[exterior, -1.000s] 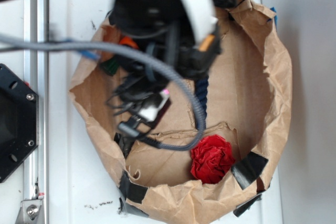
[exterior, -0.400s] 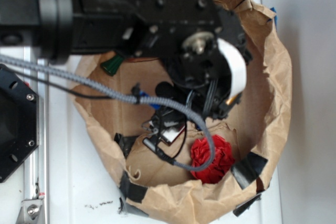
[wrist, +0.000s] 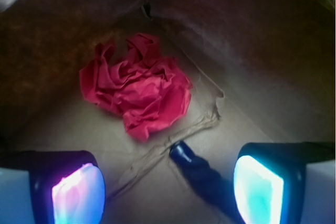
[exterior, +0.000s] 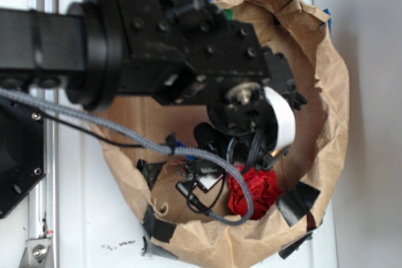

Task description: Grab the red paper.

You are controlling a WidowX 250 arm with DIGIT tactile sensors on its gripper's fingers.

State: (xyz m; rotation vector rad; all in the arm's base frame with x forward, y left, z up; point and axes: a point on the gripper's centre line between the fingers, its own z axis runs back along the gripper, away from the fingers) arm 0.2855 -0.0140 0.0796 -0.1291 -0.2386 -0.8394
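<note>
One Red Paper Ball, One Wide Claw

One bright red paper sits on the brown floor inside a big paper bag. It is all wrinkly and bunched up like a rose. In the wrist view it lies just past the claw, a bit to the left of the middle, close to where the bag's floor meets its wall. In the outside view the red paper shows near the bottom rim of the bag, partly hidden under the black robot arm.

The claw's two fingers are spread far apart. One finger glows pink and one finger glows blue-green. They hold nothing, and they do not touch the red paper.

A dark blue thing with a rounded tip lies on the bag floor between the fingers, just beside the red paper. It is too dim to tell what it is.

A gray braided cable hangs from the arm and loops down next to the red paper. The bag sits on a white desk, with black tape on its rim near the red paper.
</note>
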